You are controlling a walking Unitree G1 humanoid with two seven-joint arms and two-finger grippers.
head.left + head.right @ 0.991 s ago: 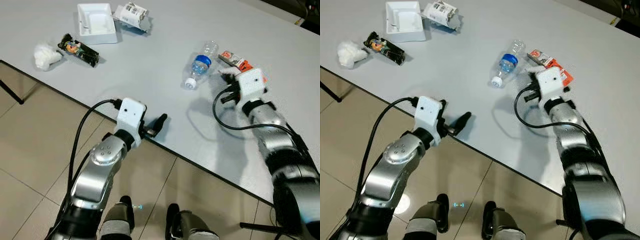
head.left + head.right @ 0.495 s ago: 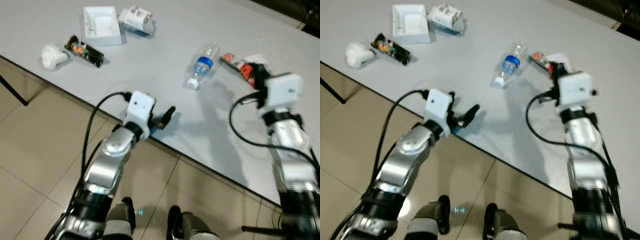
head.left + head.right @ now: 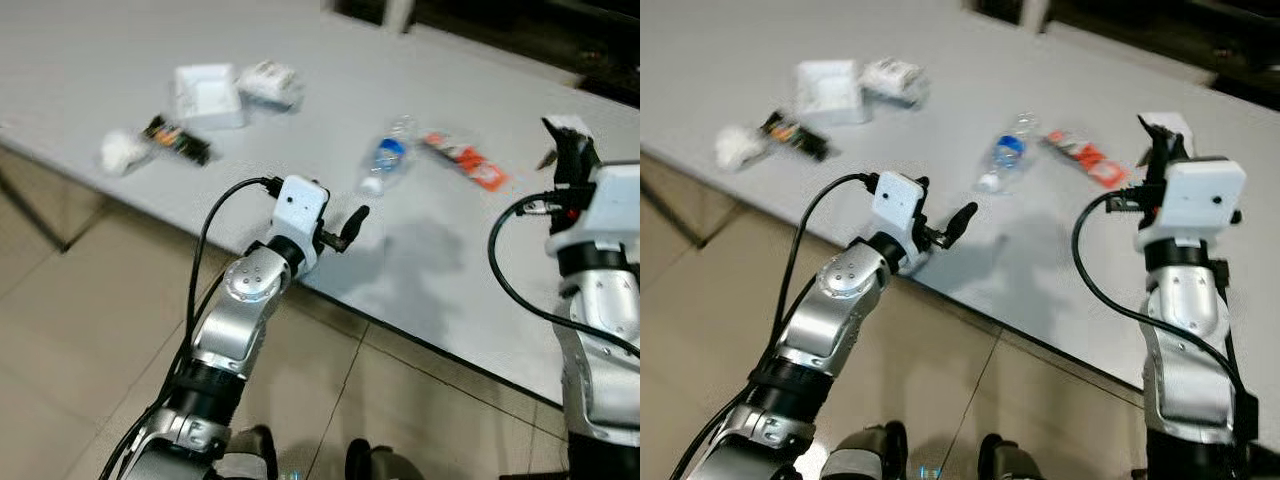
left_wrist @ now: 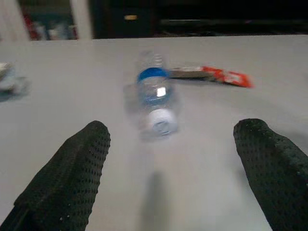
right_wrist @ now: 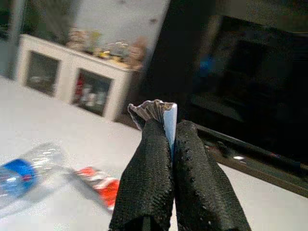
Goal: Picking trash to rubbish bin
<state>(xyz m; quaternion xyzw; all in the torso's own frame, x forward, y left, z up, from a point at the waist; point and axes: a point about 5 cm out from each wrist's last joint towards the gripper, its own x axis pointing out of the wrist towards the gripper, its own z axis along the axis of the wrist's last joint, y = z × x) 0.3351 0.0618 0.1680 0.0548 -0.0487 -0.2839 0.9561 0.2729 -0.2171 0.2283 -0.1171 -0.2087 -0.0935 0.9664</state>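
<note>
A clear plastic bottle (image 3: 386, 161) with a blue label lies on the grey table (image 3: 330, 60), with a red wrapper (image 3: 462, 162) just to its right. My left gripper (image 3: 350, 222) hovers over the table's near edge, open, its fingers pointing at the bottle (image 4: 154, 106), which lies beyond them. My right gripper (image 3: 572, 150) is raised above the table's right side. It is shut on a small crumpled white scrap (image 5: 156, 111) that sticks out above the fingertips (image 5: 154, 139).
At the table's far left lie a white tissue ball (image 3: 122, 150), a black snack wrapper (image 3: 180, 140), a white open box (image 3: 207, 95) and a crumpled carton (image 3: 268, 82). Tiled floor (image 3: 60, 330) lies below the table edge. Dark furniture stands behind the table.
My right gripper has lifted off the table beside the red wrapper, carrying the white scrap upward. My left arm has risen and reached toward the bottle. The camera view has shifted.
</note>
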